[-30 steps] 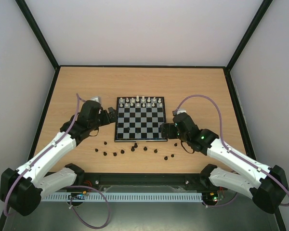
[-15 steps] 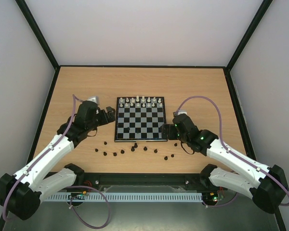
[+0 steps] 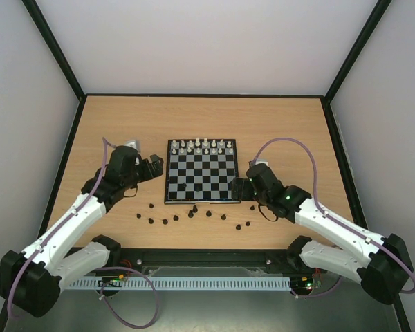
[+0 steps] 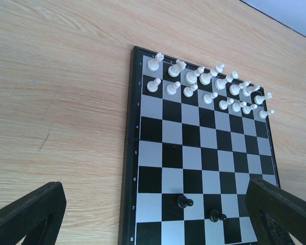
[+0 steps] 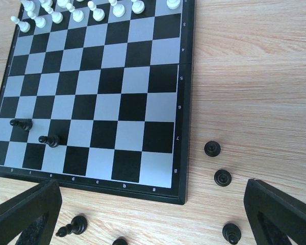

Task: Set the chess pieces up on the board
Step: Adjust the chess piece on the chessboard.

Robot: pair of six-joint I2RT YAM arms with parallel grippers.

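Left pincer (image 3: 156, 164) and right pincer (image 3: 236, 188) gape wide, empty, flanking the board (image 3: 207, 181). Black pieces (image 5: 212, 148) litter the desk (image 3: 290, 131): seemingly light, tippy, best pinched mid-stem.

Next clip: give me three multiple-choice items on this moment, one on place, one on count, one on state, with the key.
1. Where do most black pieces lie? A. on the table by the board's near edge B. on its far rows C. in a gripper
2. How many black pieces stand on the board? A. none B. two C. eight
3. How are the left gripper and right gripper? A. both shut B. left shut on a pawn C. both open, empty
Key: 1 A, they dot the table before the board; 2 B, two show in both wrist views; 3 C, jaws wide, nothing between.
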